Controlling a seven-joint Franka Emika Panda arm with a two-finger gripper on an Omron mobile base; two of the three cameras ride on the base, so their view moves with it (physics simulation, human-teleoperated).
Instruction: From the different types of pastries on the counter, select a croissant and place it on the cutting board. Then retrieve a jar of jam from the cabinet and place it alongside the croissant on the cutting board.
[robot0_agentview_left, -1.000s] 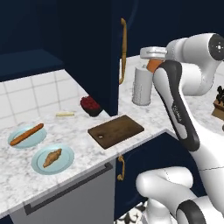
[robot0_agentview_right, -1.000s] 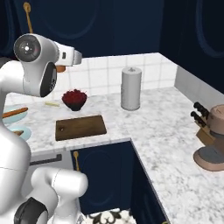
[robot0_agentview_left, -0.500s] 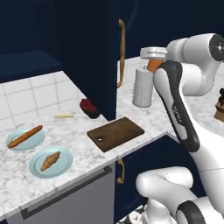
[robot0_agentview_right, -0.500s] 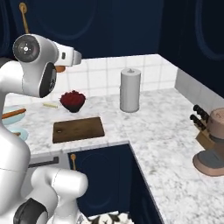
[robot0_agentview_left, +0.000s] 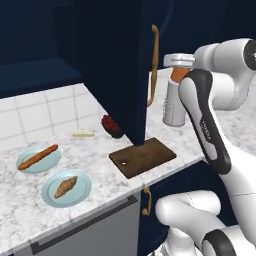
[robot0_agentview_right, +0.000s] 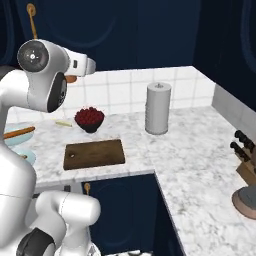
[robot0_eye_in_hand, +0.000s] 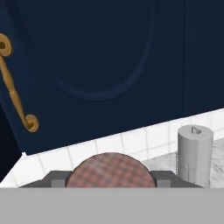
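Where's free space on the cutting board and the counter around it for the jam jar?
The cutting board is bare all over; the croissant still lies on its plate. Open counter runs from the paper-towel roll to the knife block. Crowded: behind the board by the berry bowl, and at the left around the two plates.

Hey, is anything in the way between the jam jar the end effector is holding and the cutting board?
Nothing visible stands between the jar of jam and the cutting board, whose top is bare. The open cabinet door hangs close to the board's far corner, so it probably needs watching.
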